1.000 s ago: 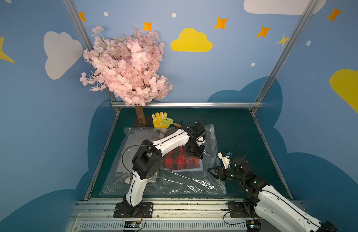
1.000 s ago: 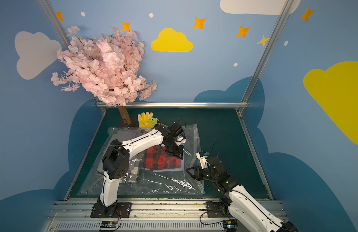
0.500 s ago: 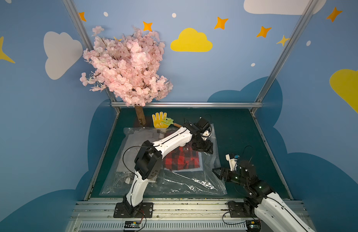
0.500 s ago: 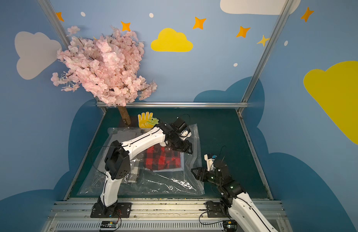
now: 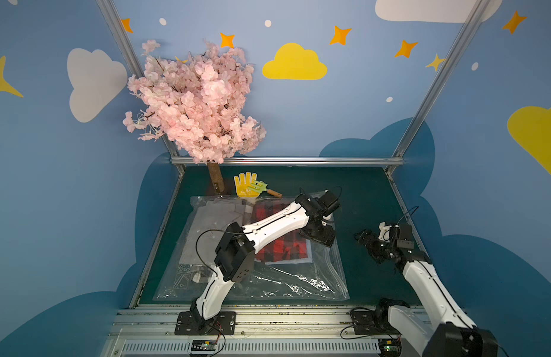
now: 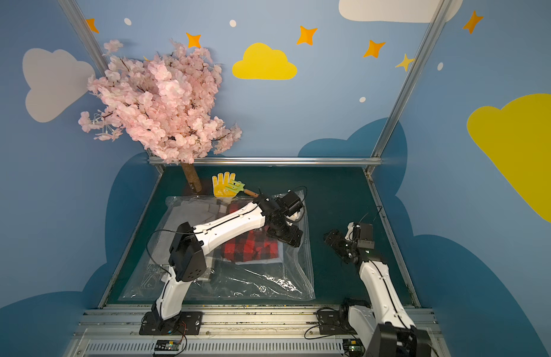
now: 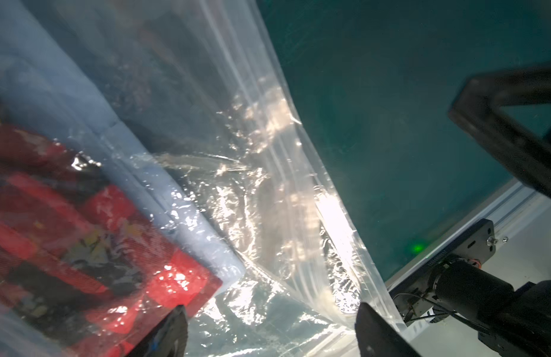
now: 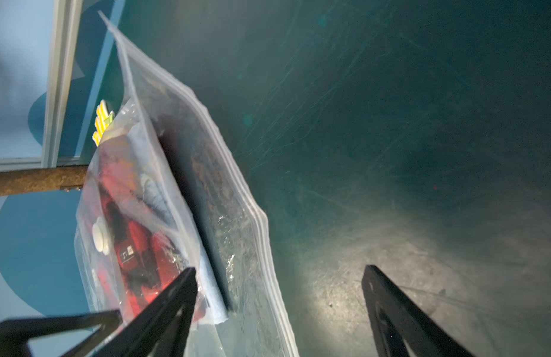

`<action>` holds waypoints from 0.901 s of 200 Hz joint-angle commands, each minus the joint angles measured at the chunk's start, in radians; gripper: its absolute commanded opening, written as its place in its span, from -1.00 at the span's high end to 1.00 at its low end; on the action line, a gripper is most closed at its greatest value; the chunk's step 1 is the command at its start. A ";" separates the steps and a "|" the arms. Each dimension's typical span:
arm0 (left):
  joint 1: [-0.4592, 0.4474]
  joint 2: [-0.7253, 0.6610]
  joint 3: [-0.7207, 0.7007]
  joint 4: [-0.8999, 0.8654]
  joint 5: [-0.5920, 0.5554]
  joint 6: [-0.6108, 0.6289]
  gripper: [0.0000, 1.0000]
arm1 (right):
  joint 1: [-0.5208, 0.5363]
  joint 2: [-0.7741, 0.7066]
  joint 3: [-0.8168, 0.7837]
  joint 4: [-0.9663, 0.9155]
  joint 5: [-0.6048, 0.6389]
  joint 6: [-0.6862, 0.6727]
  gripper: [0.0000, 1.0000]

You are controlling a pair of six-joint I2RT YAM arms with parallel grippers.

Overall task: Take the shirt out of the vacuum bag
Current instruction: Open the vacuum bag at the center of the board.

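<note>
Pulled right gripper (image 5: 365, 239) back off the bag's (image 5: 283, 284) right edge since a second ago. Now hovering over bare table (image 5: 360, 191), just to the right of the bag, with a small gap between. Jaws spread wide, nothing between them.

Shifted left gripper (image 5: 319, 236) too, from over the shirt (image 5: 280, 247) out toward the bag's right edge. Also opened wide, gripping nothing. From left wrist view, jaws straddling clear plastic and the zip strips, just beside the shirt's corner. Can't tell whether touching the plastic.

Bag lying flat on the table, left of centre, reaching close to the near edge, zip edge facing right.

Shirt: red-black plaid, folded, still inside the bag, in its far-right part, partly hidden under the left arm. Nearest corner just beside left gripper, well apart from right gripper.

Grey cloth (image 5: 212, 216) also inside, on the bag's left side. Round white valve (image 8: 100, 236) visible from right wrist view, on the plastic over the shirt.

Past the bag, toward the table's far-left corner: pink tree (image 5: 194, 105), yellow hand toy (image 5: 245, 185), small green fork (image 5: 259, 186) lying on it.
</note>
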 commanded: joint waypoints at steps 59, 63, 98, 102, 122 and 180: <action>-0.120 0.320 0.410 -0.402 -0.248 0.020 -0.71 | -0.096 0.218 0.097 0.002 -0.259 -0.150 -0.60; -0.121 0.332 0.428 -0.409 -0.252 0.023 -0.71 | -0.096 0.218 0.096 0.006 -0.261 -0.151 -0.60; -0.124 0.423 0.533 -0.490 -0.355 0.035 -0.15 | -0.089 0.214 0.083 0.015 -0.296 -0.167 -0.57; -0.123 0.427 0.529 -0.500 -0.374 0.037 0.00 | -0.085 0.215 0.079 0.019 -0.306 -0.169 -0.57; -0.107 0.425 0.518 -0.561 -0.444 0.048 0.68 | -0.031 0.234 0.062 0.051 -0.381 -0.182 -0.54; -0.089 0.077 0.198 -0.376 -0.473 0.004 0.88 | 0.255 0.217 -0.011 0.322 -0.523 0.035 -0.28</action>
